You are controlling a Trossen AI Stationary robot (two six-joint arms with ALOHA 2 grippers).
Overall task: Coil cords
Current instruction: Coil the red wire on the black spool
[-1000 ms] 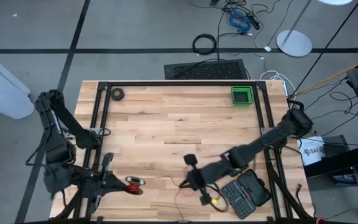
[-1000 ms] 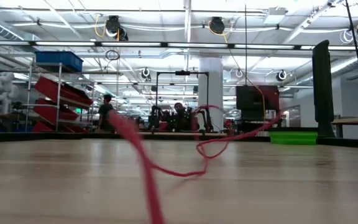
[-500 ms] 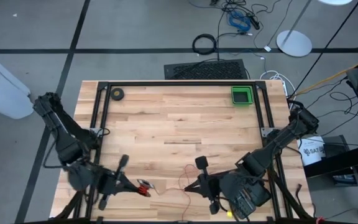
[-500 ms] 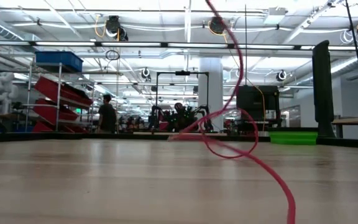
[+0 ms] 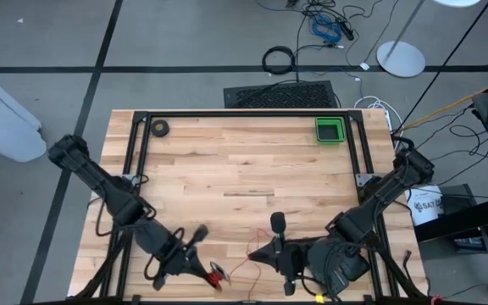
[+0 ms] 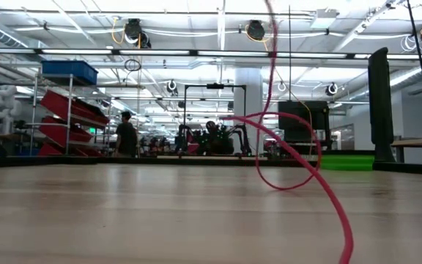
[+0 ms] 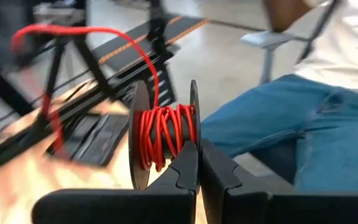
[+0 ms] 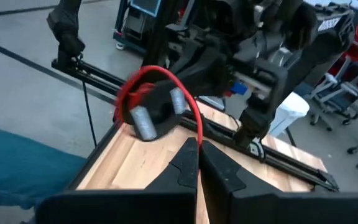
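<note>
Change since a second ago: both arms had swung toward the table's near edge; the left gripper (image 5: 200,269) had carried the spool from the left side toward the middle, while the right gripper (image 5: 257,254) had mainly risen, so the two ended close together.
Left gripper: near the front edge, left of centre in the high view; its fingers (image 7: 185,168) were pressed together on one flange of a small dark spool (image 7: 161,134), as the left wrist view showed.
Cords: thin red wire (image 7: 160,134) was wound round the spool's core between two dark discs, with a loose tail arching up and away (image 7: 79,31); from above the bundle appeared as a red spot at the left gripper's tip (image 5: 219,275).
Loose run: a red strand (image 5: 246,264) hung in the air between the two grippers; in the low view it hung from above, looped once and fell to the table (image 6: 299,165).
Right gripper: beside the loose strand near the front edge, fingers (image 8: 188,163) closed tip to tip; whether the wire was pinched between them could not be told.
Table: pale wooden top (image 5: 244,169) in a black frame.
Green tray: far right corner (image 5: 329,130), well apart from the cords.
Tape roll: small dark ring at the far left corner (image 5: 160,128).
Background: a person in blue jeans (image 7: 303,130) sat beyond the table edge.
</note>
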